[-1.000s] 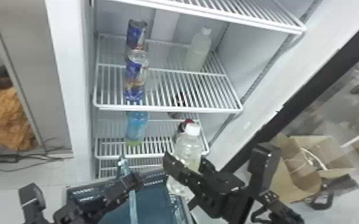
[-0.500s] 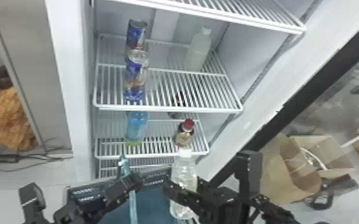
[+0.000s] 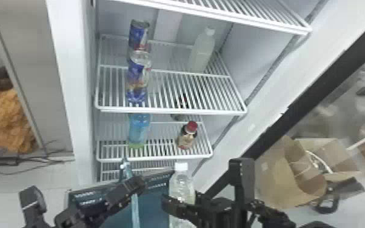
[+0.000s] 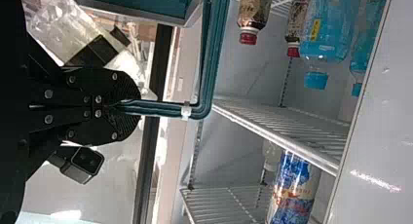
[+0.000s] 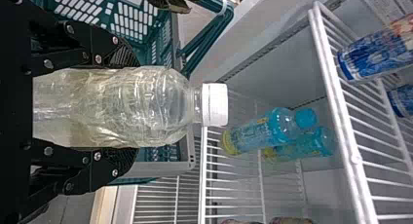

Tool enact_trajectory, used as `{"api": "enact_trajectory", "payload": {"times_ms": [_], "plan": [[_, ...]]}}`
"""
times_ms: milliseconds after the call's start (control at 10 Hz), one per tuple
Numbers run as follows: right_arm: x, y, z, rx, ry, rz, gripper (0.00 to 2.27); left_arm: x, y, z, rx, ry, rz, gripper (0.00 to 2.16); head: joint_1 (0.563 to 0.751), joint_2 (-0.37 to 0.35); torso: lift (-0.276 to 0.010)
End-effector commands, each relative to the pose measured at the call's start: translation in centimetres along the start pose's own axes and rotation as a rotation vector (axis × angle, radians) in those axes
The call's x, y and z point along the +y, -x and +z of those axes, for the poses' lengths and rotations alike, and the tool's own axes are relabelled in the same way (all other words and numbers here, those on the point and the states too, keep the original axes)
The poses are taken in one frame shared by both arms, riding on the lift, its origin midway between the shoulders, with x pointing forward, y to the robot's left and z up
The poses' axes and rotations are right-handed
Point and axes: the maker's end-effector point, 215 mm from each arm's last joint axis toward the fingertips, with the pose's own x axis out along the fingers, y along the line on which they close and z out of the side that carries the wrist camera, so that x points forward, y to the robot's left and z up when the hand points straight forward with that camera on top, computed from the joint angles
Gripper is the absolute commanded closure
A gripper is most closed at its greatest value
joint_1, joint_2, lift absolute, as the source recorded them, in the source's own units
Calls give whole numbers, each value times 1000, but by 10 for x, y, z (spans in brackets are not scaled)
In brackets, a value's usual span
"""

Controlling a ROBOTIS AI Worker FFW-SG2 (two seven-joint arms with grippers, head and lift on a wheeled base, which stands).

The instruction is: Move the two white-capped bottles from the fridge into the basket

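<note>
So the white-capped bottle (image 3: 182, 185) is upright, near side, pinched between the right gripper's (image 5: 129, 107) fingers, at the right part of the basket (image 3: 154, 197). Left gripper (image 4: 139, 107) has its fingers squeezed on the basket handle (image 4: 208, 63). I'd call this placing bottle one: next, lower it in clear of the rim, then let go. The second white-capped bottle (image 3: 202, 51) is far right on the shelf (image 3: 172, 111). Held bottle looks label-free; the cans (image 3: 138, 75) at left wear blue print with red bits.
</note>
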Motion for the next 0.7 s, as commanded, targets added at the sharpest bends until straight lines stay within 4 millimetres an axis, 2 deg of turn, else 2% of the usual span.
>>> {"api": "enact_trajectory", "payload": {"times_ms": [0, 200, 500, 600], "plan": [[-2, -3, 0, 4, -1, 2, 679, 0, 0, 1, -2, -1, 0, 1184, 695, -350, 0], [-5, -7, -1, 9, 1, 10, 487, 0, 0, 0, -3, 2, 0, 1184, 695, -350, 0], [-5, -7, 1, 4, 3, 11, 469, 0, 0, 0, -3, 3, -2, 1184, 695, -350, 0], [-7, -7, 11, -30, 16, 4, 469, 0, 1, 0, -5, 4, -1, 1184, 695, -350, 0]]}}
